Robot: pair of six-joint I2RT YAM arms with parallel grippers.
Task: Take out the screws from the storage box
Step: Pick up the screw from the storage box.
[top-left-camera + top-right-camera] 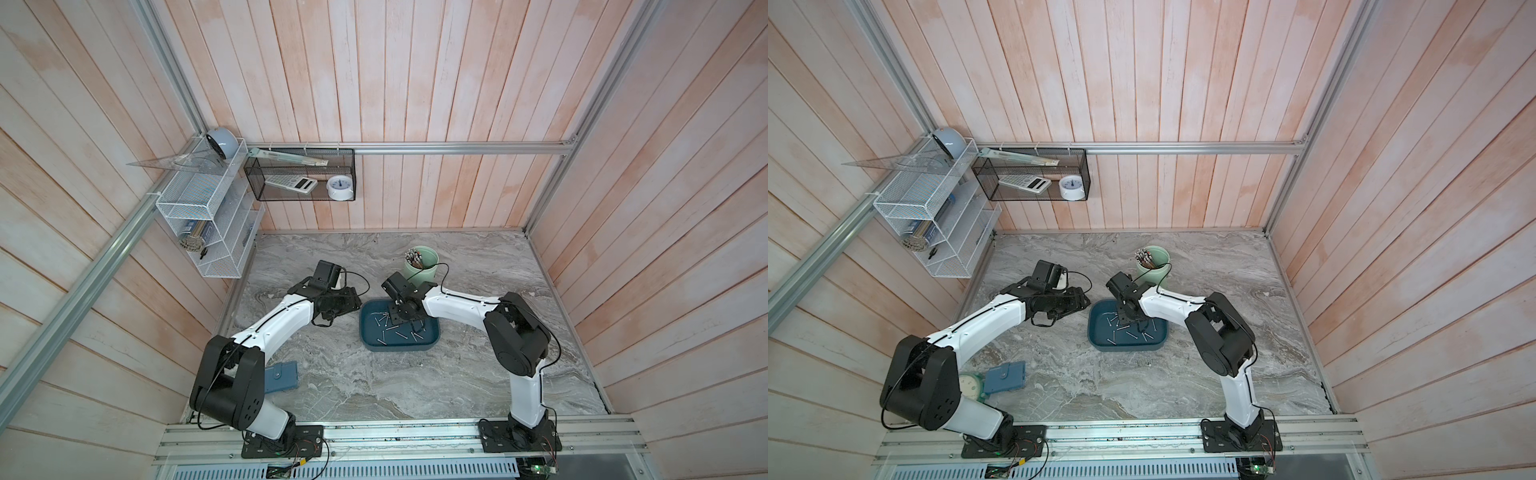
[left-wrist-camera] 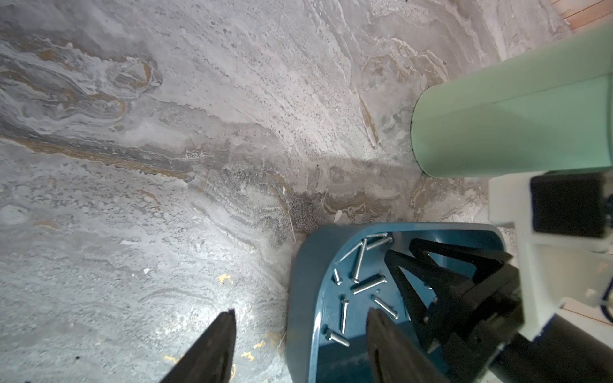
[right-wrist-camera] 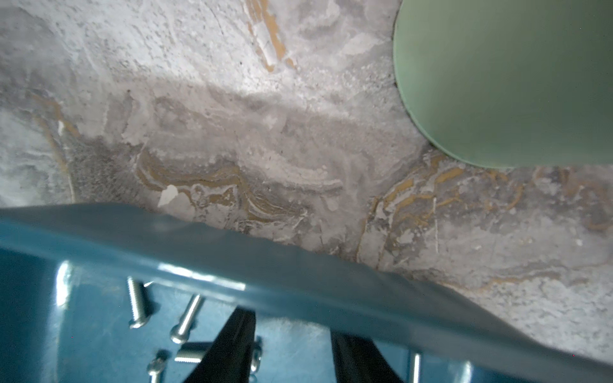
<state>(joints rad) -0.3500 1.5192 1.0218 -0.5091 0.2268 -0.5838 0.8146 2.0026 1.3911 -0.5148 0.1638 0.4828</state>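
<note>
Hanging low inside the storage box, in the half nearest 12 o'clock, is the right hand, on an arm that stretches in from 3 o'clock. Its jaws stand apart, and the right wrist view shows only bare box floor between them, so it is open and grips nothing. A screw lies close against one finger, though I cannot tell whether they touch.

The storage box sits flat near the middle of the tabletop in both top views. The screws lie loose and flat on its floor, pointing every which way, most of them between the centre and the 9 o'clock end. All those in view are within the rim. In the left wrist view several screws are scattered near a rounded corner.

The left hand hangs just beside the box at 9 o'clock, jaws wide and empty. One finger is over bare tabletop and the other over the box's edge.

A pale green cup stands upright just beyond the box at about 12 o'clock, near it but apart, with a bundle of sticks in it. A blue-grey case lies flat at roughly 8 o'clock, well apart from the box and partly hidden by the left arm.
</note>
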